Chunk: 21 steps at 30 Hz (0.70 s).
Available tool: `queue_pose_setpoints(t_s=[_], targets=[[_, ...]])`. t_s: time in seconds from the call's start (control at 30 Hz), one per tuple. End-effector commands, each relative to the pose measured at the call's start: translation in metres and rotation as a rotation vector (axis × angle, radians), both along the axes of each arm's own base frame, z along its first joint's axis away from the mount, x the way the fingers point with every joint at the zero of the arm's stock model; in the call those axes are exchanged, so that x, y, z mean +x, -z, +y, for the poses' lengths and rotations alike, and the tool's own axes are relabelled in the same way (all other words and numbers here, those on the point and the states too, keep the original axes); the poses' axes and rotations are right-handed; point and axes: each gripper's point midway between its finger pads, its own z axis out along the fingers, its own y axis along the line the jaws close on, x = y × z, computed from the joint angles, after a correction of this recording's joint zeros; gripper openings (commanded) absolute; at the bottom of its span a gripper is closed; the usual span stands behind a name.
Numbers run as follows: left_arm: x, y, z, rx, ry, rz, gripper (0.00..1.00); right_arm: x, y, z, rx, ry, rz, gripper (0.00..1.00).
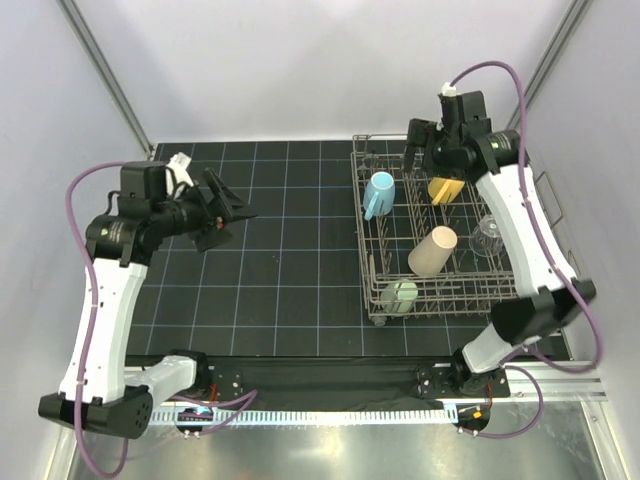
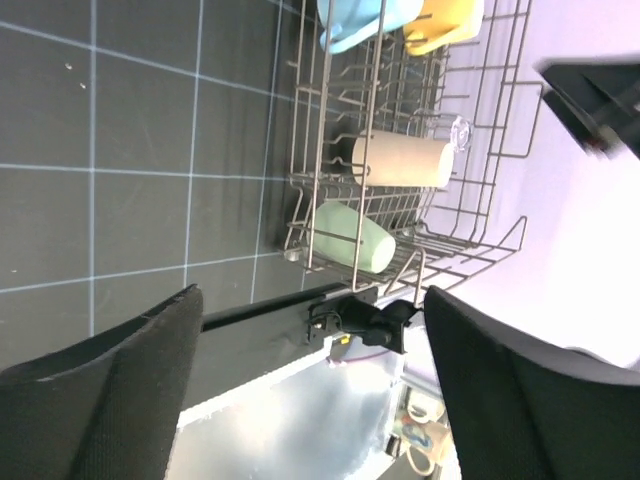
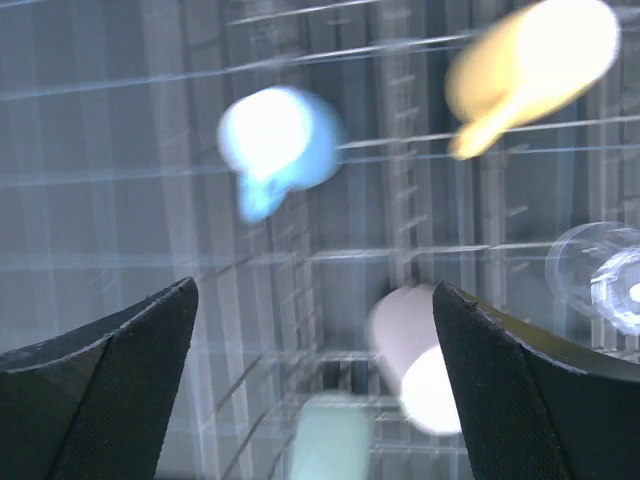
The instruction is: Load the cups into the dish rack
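The right pincer (image 3: 315, 288) is seen spread wide with nothing held, above the far end of the rack (image 1: 366, 240). The left pincer (image 1: 232, 215) is likewise opened wide and empty, well to the left. Inside the rack are laid a blue cup (image 1: 379, 190), yellow mug (image 1: 446, 189), tan tumbler (image 1: 432, 250), green cup (image 1: 400, 297) and clear glass (image 1: 487, 232).

Bare mat (image 1: 280, 260) left of dish rack (image 1: 362, 232)

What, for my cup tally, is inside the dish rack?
Five cups: light blue cup, yellow mug, tan tumbler, pale green cup, clear glass. The right arm covers the rack's far right; anything beneath is hidden.
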Motion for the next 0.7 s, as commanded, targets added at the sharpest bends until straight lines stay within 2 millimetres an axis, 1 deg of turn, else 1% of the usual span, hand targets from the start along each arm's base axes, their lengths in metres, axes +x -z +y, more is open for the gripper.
queue_pose_setpoints(t_s=[0.0,0.03,0.07,0.1,0.13,0.17,0.2,0.23,0.27,0.3,0.33,0.37,0.4,0.43,0.47,0.5,0.53,0.57,0.6,0.63,0.67], targets=[[0.014,-0.006,-0.02,-0.075,0.055,-0.025,0.89,-0.05,-0.039,0.019,0.051,-0.105,-0.048,1.0],[0.013,-0.006,-0.03,-0.065,0.09,-0.031,0.91,-0.059,-0.042,0.018,0.057,-0.105,-0.051,1.0],[0.013,-0.004,-0.035,-0.049,0.11,-0.033,0.92,-0.066,-0.046,0.022,0.071,-0.122,-0.071,1.0],[0.02,0.004,-0.039,-0.02,0.11,-0.017,0.93,-0.076,-0.04,0.023,0.078,-0.134,-0.065,1.0],[0.015,0.005,-0.05,-0.006,0.147,-0.015,0.94,-0.09,-0.053,0.024,0.103,-0.145,-0.117,1.0],[0.015,0.008,-0.055,0.004,0.152,-0.007,0.94,-0.096,-0.051,0.022,0.102,-0.149,-0.127,1.0],[0.013,0.011,-0.066,0.016,0.174,-0.023,0.94,-0.11,-0.062,0.026,0.132,-0.187,-0.167,1.0],[0.013,0.006,-0.071,0.009,0.179,-0.052,0.94,-0.118,-0.062,0.024,0.132,-0.193,-0.178,1.0],[0.012,0.013,-0.074,0.008,0.174,-0.045,0.94,-0.124,-0.053,0.022,0.124,-0.198,-0.166,1.0],[0.018,0.008,-0.079,-0.009,0.161,-0.094,0.94,-0.129,-0.051,0.021,0.123,-0.2,-0.172,1.0],[0.01,0.004,-0.082,-0.034,0.174,-0.122,0.94,-0.135,-0.049,0.019,0.119,-0.209,-0.181,1.0],[0.008,0.019,-0.084,-0.041,0.173,-0.099,0.94,-0.145,-0.042,0.016,0.114,-0.216,-0.182,1.0],[0.007,0.018,-0.088,-0.082,0.169,-0.109,0.94,-0.152,-0.041,0.015,0.115,-0.226,-0.191,1.0],[-0.002,0.015,-0.089,-0.105,0.181,-0.131,0.94,-0.158,-0.038,0.013,0.114,-0.23,-0.205,1.0],[-0.008,0.016,-0.09,-0.121,0.187,-0.136,0.94,-0.168,-0.036,0.01,0.124,-0.234,-0.253,1.0],[-0.014,0.036,-0.09,-0.114,0.188,-0.104,0.94,-0.173,-0.033,0.007,0.125,-0.234,-0.277,1.0],[-0.022,0.026,-0.09,-0.139,0.196,-0.164,0.94,-0.177,-0.031,0.006,0.133,-0.233,-0.305,1.0],[-0.027,0.03,-0.089,-0.147,0.198,-0.172,0.94,-0.187,-0.032,0.002,0.159,-0.218,-0.382,1.0],[-0.031,0.042,-0.088,-0.155,0.194,-0.158,0.94,-0.191,-0.031,0.002,0.182,-0.208,-0.41,1.0],[-0.034,0.036,-0.089,-0.187,0.205,-0.198,0.94,-0.195,-0.04,0.004,0.209,-0.223,-0.479,1.0],[-0.043,0.024,-0.086,-0.226,0.216,-0.251,0.95,-0.207,-0.038,0.006,0.234,-0.251,-0.509,1.0]])
